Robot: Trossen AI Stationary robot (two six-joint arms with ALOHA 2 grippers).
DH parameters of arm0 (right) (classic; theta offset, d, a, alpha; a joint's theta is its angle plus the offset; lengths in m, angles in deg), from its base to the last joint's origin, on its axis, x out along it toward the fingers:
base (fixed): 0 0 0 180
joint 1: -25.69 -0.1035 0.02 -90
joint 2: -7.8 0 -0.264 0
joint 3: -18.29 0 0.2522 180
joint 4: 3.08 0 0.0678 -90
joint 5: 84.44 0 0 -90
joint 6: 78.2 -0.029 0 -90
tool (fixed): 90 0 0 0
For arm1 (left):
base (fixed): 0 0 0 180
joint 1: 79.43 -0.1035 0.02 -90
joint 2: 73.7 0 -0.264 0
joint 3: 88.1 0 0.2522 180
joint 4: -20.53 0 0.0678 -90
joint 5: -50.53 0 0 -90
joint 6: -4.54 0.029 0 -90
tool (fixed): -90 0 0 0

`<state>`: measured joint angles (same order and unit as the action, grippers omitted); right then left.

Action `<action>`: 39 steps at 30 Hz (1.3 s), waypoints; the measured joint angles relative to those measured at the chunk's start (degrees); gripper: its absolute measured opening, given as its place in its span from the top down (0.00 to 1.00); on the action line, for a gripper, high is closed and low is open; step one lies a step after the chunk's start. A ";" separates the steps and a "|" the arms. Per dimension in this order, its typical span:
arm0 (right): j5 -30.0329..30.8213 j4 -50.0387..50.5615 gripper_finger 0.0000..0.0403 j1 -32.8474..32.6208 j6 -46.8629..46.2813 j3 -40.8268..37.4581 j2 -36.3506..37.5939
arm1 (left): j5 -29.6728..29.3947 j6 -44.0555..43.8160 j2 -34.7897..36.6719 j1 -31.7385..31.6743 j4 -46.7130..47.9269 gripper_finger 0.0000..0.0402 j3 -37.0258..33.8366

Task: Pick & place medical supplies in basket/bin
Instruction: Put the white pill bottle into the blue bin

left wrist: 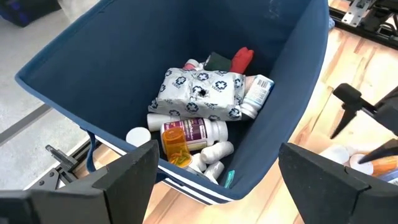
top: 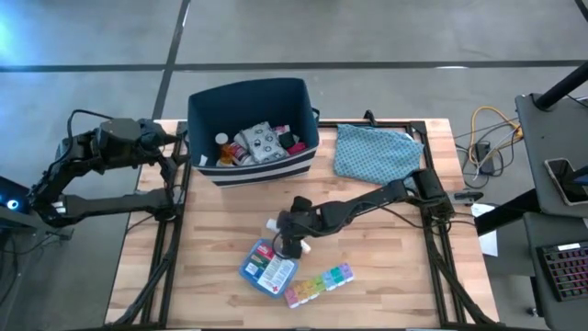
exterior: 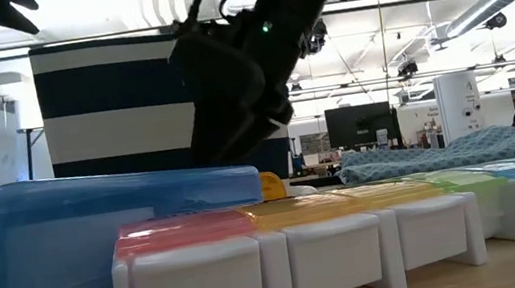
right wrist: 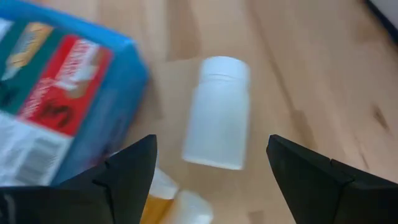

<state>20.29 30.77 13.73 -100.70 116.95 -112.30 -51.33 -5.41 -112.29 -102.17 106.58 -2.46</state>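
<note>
Right gripper (top: pixel 292 241) low over the bench (top: pixel 386 285), centre of the overhead frame, fingers apart and clamped on nothing. Straight ahead between those fingers in the right wrist view: a white pill bottle (right wrist: pixel 217 112) lying on its side on the wood, cap toward the top of that frame, long axis running away from the gripper rather than across the gap. Likely closing across the bottle's narrow width, a sound way to take it. Just beside the bottle, at the left of that frame, the blue first-aid pouch (right wrist: pixel 59 87); an orange bottle (right wrist: pixel 163 202) partly in sight at the lower edge, close under the fingers. Rainbow pill organizer (top: pixel 318 283) lower in the overhead frame, near the pouch.

Navy bin (top: pixel 204 112) at upper centre of the overhead frame, already holding a white printed packet (left wrist: pixel 199 93) and several bottles. Left gripper (top: pixel 175 152) at the bin's left rim, fingers apart, empty, looking down into it.

Right arm clearly the nearer one to the white bottle; bin up-frame from that spot.
</note>
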 joint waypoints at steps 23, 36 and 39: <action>2.81 -10.11 0.25 0.70 -7.35 -6.31 0.00 | -0.02 3.72 -0.02 0.00 -0.01 0.23 -1.49; 0.63 -14.94 0.25 0.88 -5.26 -9.65 0.00 | -0.04 3.67 -0.02 0.01 -0.02 0.23 -1.49; 0.65 -14.88 0.25 0.96 -3.06 -10.09 -0.02 | -0.04 3.67 -0.02 0.00 -0.02 0.23 -1.49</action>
<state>20.94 15.89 14.69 -103.76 106.85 -112.32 -51.37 -1.74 -112.31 -102.17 106.56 -3.95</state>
